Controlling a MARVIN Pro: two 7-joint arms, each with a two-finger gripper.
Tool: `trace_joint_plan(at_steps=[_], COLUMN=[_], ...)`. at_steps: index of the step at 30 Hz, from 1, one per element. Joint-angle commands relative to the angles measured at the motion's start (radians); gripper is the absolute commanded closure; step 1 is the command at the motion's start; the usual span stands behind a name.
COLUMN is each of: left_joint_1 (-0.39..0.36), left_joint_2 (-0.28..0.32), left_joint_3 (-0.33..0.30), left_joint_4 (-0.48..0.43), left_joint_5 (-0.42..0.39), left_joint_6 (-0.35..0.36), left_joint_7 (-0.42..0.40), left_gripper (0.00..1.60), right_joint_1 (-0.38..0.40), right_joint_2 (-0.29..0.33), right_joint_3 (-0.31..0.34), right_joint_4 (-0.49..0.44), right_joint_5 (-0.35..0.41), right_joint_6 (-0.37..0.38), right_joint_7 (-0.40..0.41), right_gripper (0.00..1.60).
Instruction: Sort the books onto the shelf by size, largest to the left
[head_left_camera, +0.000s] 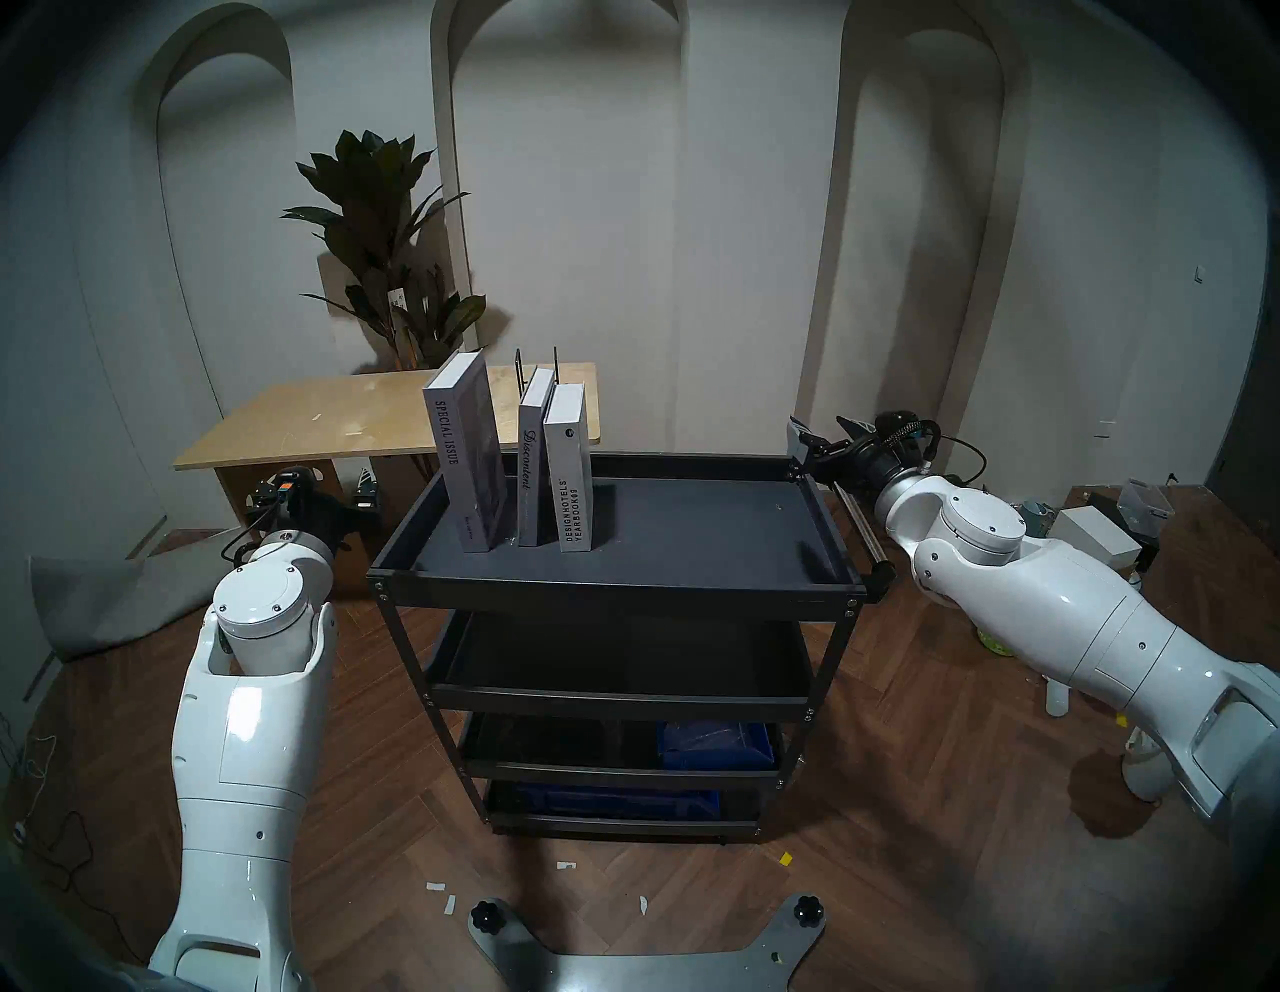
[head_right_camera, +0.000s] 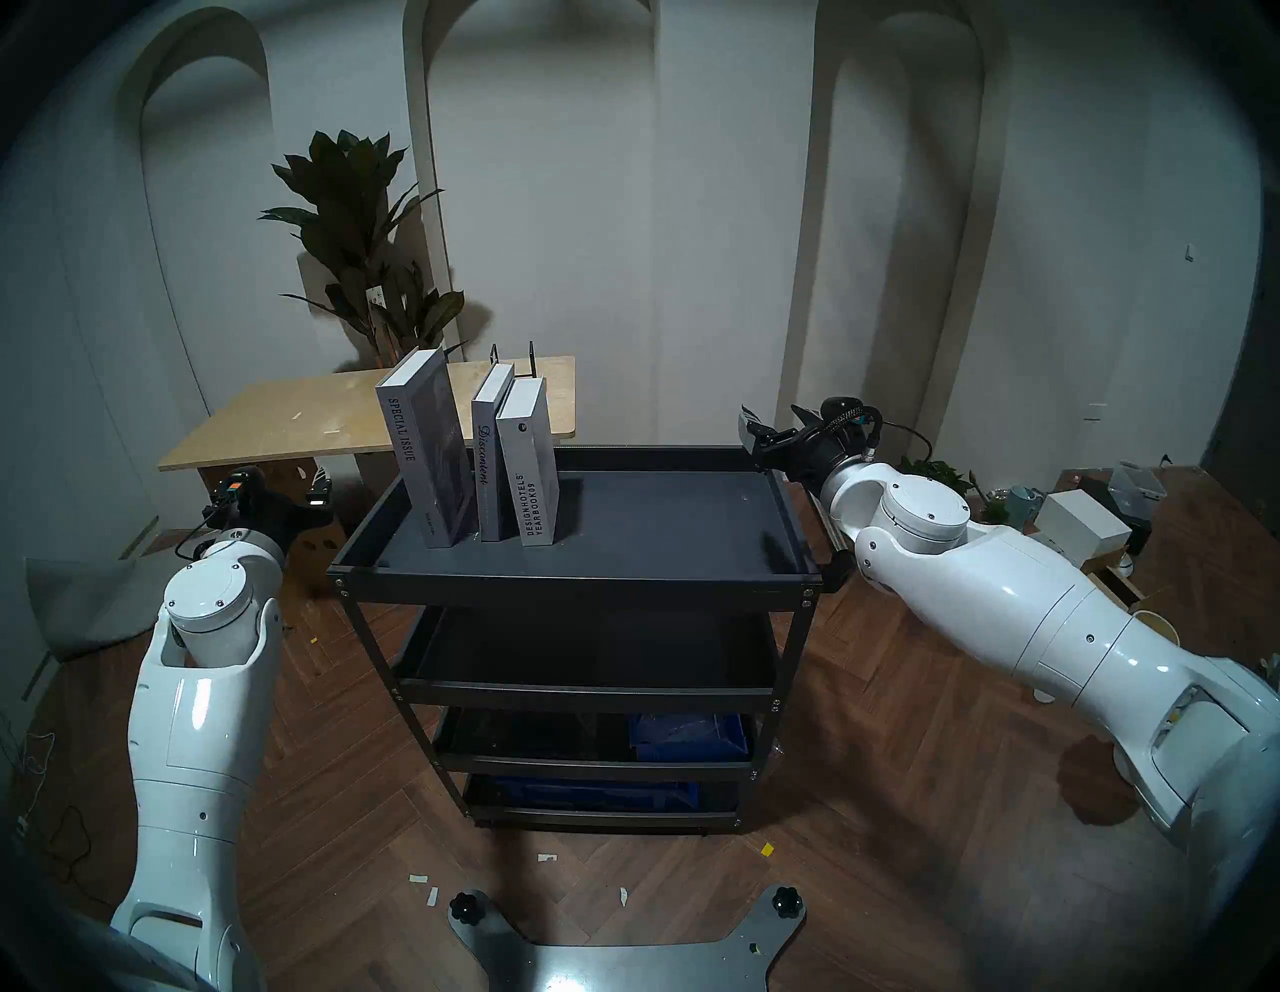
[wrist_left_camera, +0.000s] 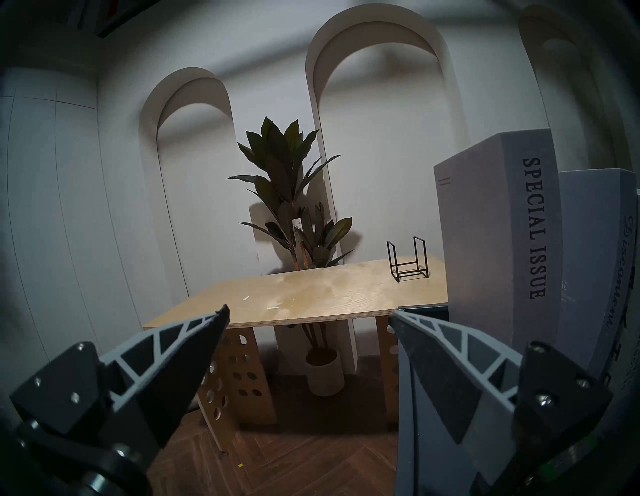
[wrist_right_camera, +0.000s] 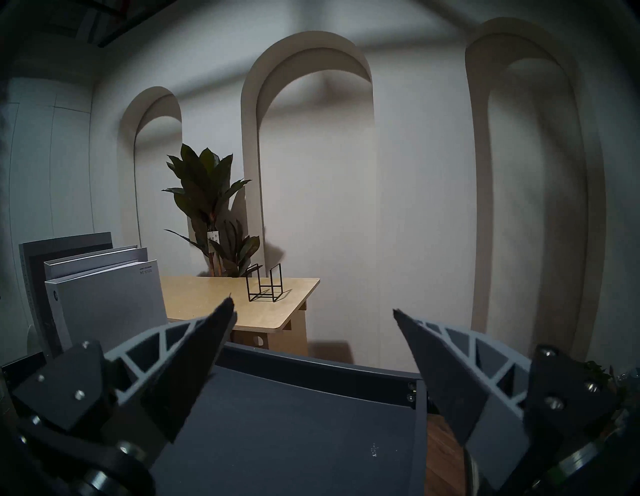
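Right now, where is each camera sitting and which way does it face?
Head pair: high, looking down at the cart's top tray; both arms show.
Left wrist: left of the cart, facing the plywood table; open left claw.
Right wrist: over the tray's right end; open right claw.
Shared: SPECIAL ISSUE book, wire rack.

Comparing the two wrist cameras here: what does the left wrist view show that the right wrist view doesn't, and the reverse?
Only the left wrist view shows the SPECIAL ISSUE spine, the plant's white pot and the table's perforated legs.

Only the right wrist view shows the shelf's dark-grey floor and the shortest book's cover.

Both show open grippers, left and right, the plywood table, the wire rack and the plant.
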Motion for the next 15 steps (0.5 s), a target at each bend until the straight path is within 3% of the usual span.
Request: trace_joint_plan(at_steps=[1, 15], left_joint_1=[-0.028, -0.028], left_joint_2=[0.006, 0.006], left_joint_3=[0.003, 0.002], left_joint_4=[-0.015, -0.015], left_joint_5=[-0.001, -0.001], left_joint_6=[-0.007, -0.007], left_joint_7=[-0.004, -0.005], left_gripper=[0.0, 0.0], right_joint_1=[0.007, 0.006], right_joint_2=[-0.005, -0.005], right_joint_3=[0.011, 0.011], right_joint_4=[-0.013, -0.014], right_joint_5=[-0.007, -0.01], right_joint_6=[-0.023, -0.024], right_joint_7=[-0.013, -0.018], right_gripper=[0.0, 0.0])
